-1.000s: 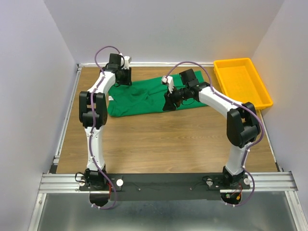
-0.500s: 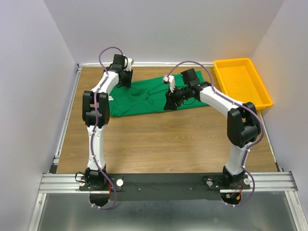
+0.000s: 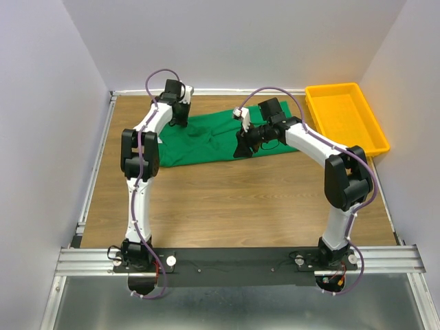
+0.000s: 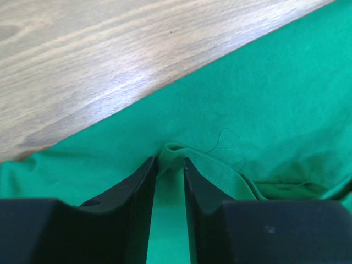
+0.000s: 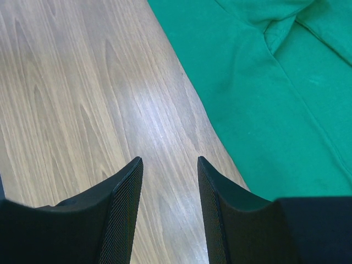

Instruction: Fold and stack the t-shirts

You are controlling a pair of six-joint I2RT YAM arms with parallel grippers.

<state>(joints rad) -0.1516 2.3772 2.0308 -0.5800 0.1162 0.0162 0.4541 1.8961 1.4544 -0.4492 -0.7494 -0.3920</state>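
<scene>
The t-shirt [image 3: 206,141], lying rumpled toward the far side of the desk [image 3: 227,199], is judged light and limp, best taken at a raised fold like that straddled by the left gripper [image 4: 170,163], whose clamping cannot be told, the right gripper [image 5: 168,165] being held apart, empty.

In the top view the left arm [image 3: 155,122] and the right arm [image 3: 306,142] cover parts of the green t-shirt [image 3: 206,142], both wrist views cut it off at their edges, and whether the left gripper [image 4: 171,164] really pinches the cloth cannot be told.
</scene>
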